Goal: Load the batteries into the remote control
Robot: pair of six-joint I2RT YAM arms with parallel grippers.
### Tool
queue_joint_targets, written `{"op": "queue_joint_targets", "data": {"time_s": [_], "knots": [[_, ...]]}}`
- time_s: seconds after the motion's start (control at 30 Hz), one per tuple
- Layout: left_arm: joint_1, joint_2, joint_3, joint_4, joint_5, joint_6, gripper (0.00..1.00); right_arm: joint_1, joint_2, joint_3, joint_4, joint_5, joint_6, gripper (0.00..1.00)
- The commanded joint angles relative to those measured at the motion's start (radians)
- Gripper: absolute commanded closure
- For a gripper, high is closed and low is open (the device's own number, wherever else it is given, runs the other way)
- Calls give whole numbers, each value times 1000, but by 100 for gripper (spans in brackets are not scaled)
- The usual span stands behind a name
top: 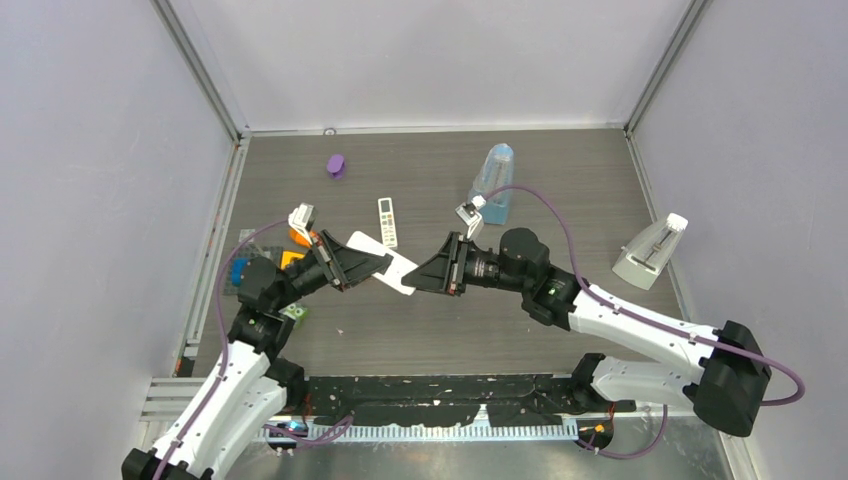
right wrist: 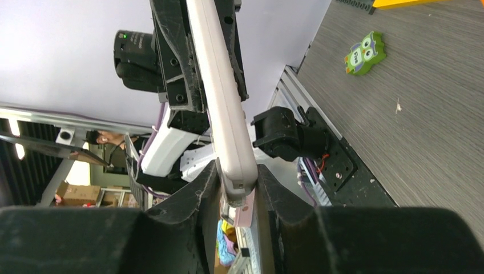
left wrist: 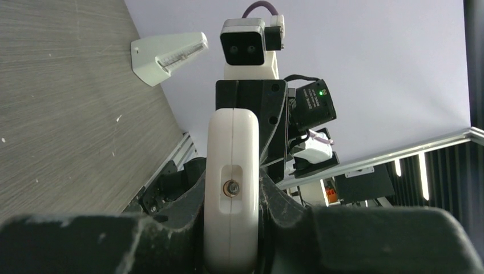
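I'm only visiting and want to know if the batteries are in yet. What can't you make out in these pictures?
- Batteries: none can be picked out in any view.
- Battery bay of the white remote: in the top view the left gripper and right gripper cover parts of it; both wrist views show only its narrow sides.
- Coloured items: top view, partly behind the left arm.
- Buttons of the small remote: top view, too small.

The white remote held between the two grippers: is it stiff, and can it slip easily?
Probably stiff: the white remote spans straight between the left gripper and the right gripper, with no sag. Its shell looks smooth and rounded at the edges, so it may slip if either grip loosens. It is thin, so likely light.
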State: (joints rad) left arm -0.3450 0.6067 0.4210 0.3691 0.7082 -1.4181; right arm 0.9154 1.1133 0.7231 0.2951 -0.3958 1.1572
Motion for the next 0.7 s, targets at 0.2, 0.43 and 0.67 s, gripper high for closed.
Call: {"op": "queue_joint_targets", "data": {"time_s": [0.2,0.43,0.67], "knots": [[-30,-1,123,120,158,0,100,-15,24,-3,-186,-45,-96,95],[-41,-15,92,175,143,-43,100,-5,33,-43,-61,42,3,90],[-65,-11,90,180,139,-47,100,10,60,-35,10,101,29,86]]}}
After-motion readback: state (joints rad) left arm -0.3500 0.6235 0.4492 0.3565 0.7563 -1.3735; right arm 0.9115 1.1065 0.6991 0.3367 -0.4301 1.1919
